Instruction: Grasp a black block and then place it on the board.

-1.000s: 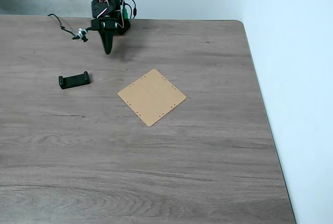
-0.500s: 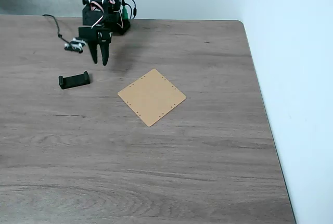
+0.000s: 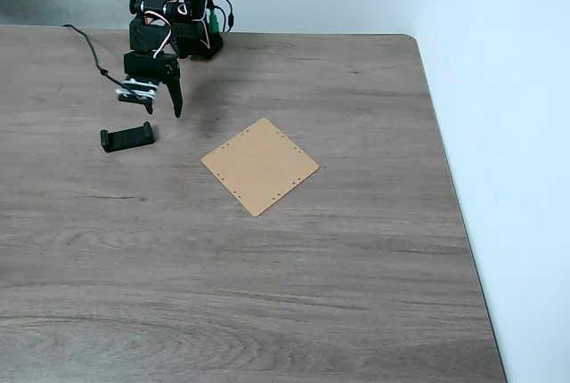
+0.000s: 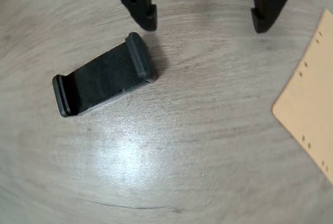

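The black block (image 3: 126, 137) is a short bar with raised ends lying flat on the wooden table, left of the board. In the wrist view the black block (image 4: 104, 74) lies tilted just below the left fingertip. The tan square board (image 3: 259, 166) rests at mid-table, turned like a diamond; a corner of the board (image 4: 312, 114) shows at the right edge of the wrist view. My gripper (image 3: 163, 109) hangs open a little above and to the right of the block. In the wrist view the gripper (image 4: 204, 25) holds nothing, its two black fingers spread wide.
The arm's base (image 3: 200, 40) stands at the table's back edge with a cable (image 3: 87, 44) trailing left. The table's right edge (image 3: 450, 187) runs beside a white wall.
The arm has swung left toward the block, and the gripper has gone from shut to open. Block and board have not moved.
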Action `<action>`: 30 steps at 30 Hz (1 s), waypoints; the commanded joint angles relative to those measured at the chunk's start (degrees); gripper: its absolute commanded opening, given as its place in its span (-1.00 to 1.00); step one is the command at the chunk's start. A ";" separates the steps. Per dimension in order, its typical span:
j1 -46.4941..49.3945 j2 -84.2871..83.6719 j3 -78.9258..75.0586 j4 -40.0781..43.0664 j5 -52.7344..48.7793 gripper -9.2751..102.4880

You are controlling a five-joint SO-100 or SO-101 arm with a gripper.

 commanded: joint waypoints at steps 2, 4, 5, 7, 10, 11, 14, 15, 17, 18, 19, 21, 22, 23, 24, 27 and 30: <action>1.93 -0.53 -4.66 2.64 -6.42 -0.39; 2.90 -1.49 -5.36 3.69 -8.96 -0.39; 3.43 -2.20 -5.62 4.04 -10.28 -0.39; 4.48 -3.69 -6.42 4.31 -11.87 -0.39; 5.80 -5.71 -8.26 6.06 -14.06 -0.40; 6.33 -6.33 -8.70 6.42 -14.94 -0.40; 7.56 -7.91 -8.96 6.24 -17.14 -0.41; 8.00 -8.35 -9.05 6.24 -17.84 -0.41; 8.61 -9.40 -9.49 6.42 -18.46 -0.41; 8.79 -9.93 -9.93 6.77 -18.72 -0.41; 9.05 -10.55 -10.37 7.29 -18.90 -0.41; 9.40 -11.78 -11.16 7.82 -19.25 -0.41; 9.58 -12.39 -11.51 7.91 -19.34 -0.41; 9.76 -13.10 -11.87 8.00 -19.51 -0.41; 9.93 -13.71 -12.13 8.00 -19.78 -0.41; 10.28 -15.82 -13.27 8.00 -20.04 -0.42; 10.72 -17.75 -14.41 8.17 -20.57 -0.42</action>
